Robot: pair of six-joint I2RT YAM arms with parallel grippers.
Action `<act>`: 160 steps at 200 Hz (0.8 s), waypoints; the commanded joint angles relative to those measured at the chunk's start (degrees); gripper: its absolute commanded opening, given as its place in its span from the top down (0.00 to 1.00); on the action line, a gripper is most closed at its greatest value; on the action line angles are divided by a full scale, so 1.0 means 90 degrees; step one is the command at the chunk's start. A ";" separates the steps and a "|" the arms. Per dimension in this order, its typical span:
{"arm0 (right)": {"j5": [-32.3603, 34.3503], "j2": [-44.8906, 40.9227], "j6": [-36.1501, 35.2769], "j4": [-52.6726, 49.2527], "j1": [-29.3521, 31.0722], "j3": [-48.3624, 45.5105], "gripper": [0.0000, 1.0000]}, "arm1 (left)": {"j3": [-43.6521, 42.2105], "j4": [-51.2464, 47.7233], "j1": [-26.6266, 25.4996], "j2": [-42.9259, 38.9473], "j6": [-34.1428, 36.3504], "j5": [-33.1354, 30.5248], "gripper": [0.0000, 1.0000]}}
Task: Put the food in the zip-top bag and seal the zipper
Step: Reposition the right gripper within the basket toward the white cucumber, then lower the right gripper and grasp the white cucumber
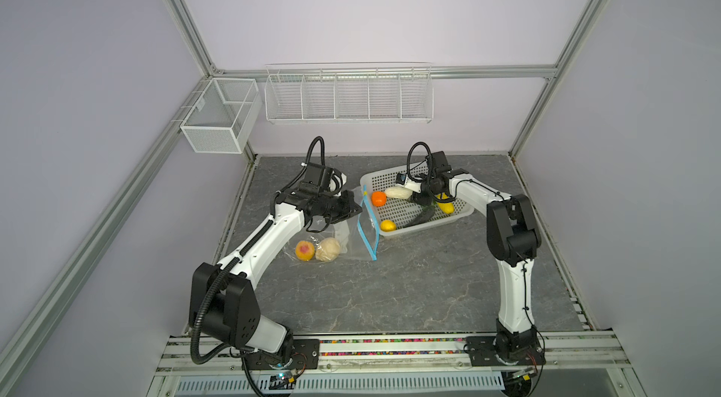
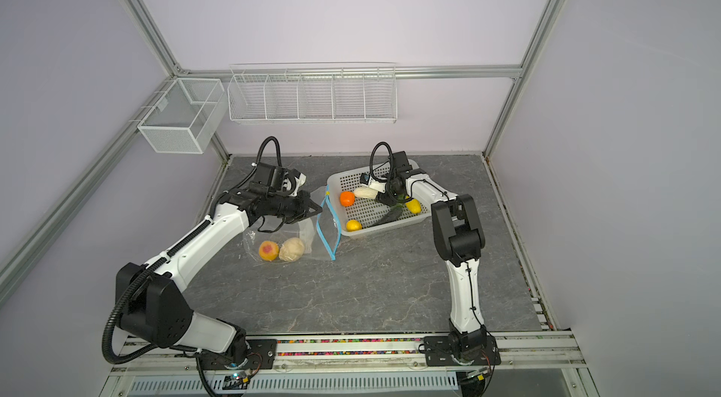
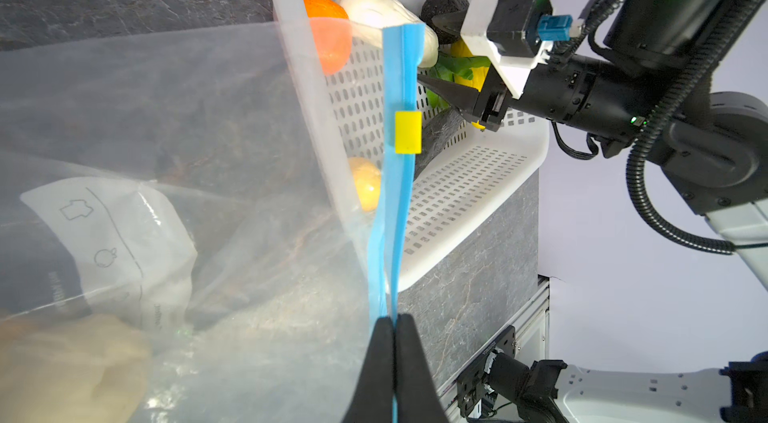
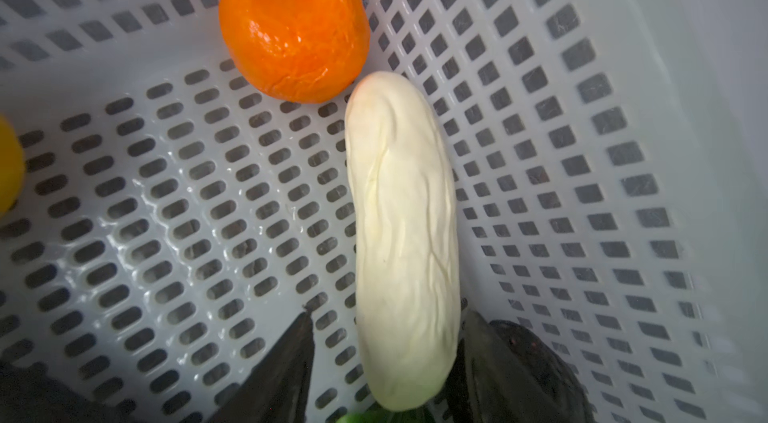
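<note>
Left gripper (image 3: 392,342), pinched shut on light-blue zipper strip (image 3: 399,200) of clear crinkly zip-top bag (image 3: 187,109), mouth held up beside white perforated plastic basket (image 3: 465,192); right gripper (image 4: 388,317), jaws parted, straddles near end of cream-white elongated toy vegetable (image 4: 403,225) lying lengthwise away from it in basket.

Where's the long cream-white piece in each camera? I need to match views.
Top view: cream-white piece in the white basket's left half.
Top view: cream-white piece, same spot.
Left wrist: piece behind the zipper's far end.
Right wrist: piece straddled by the open right claw.
Shared landmark: the orange beside one end.
</note>
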 commanded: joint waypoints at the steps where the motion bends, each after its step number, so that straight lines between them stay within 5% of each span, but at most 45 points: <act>1: -0.0138 0.0187 -0.0227 -0.0398 -0.0019 0.0232 0.42 | 0.0084 0.0029 0.0034 -0.0058 0.0013 -0.0024 1.00; 160: -0.0236 0.0829 -0.0129 -0.0978 0.0097 0.0996 0.48 | 0.0025 0.0032 0.0036 -0.0174 0.0009 -0.0101 1.00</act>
